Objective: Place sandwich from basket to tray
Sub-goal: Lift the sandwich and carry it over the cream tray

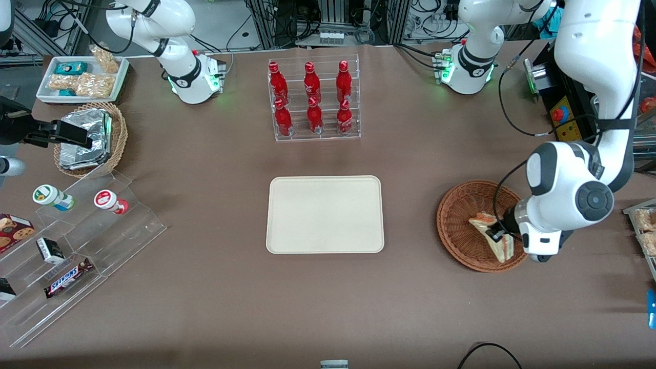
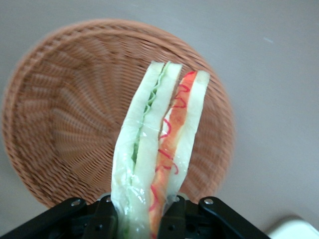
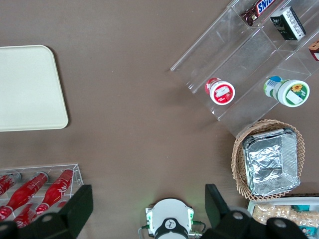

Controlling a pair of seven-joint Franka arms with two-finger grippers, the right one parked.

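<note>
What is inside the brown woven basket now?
Only the sandwich shows over the basket, and the gripper is shut on its middle. The woven floor around it looks bare; the part under the sandwich is covered.

Even overhead light, soft shadows, wrist view blurred.

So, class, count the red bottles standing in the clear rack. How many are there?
6 red bottles, in two rows of three in the clear acrylic rack: farther row, nearer row. None seem hidden.
</note>
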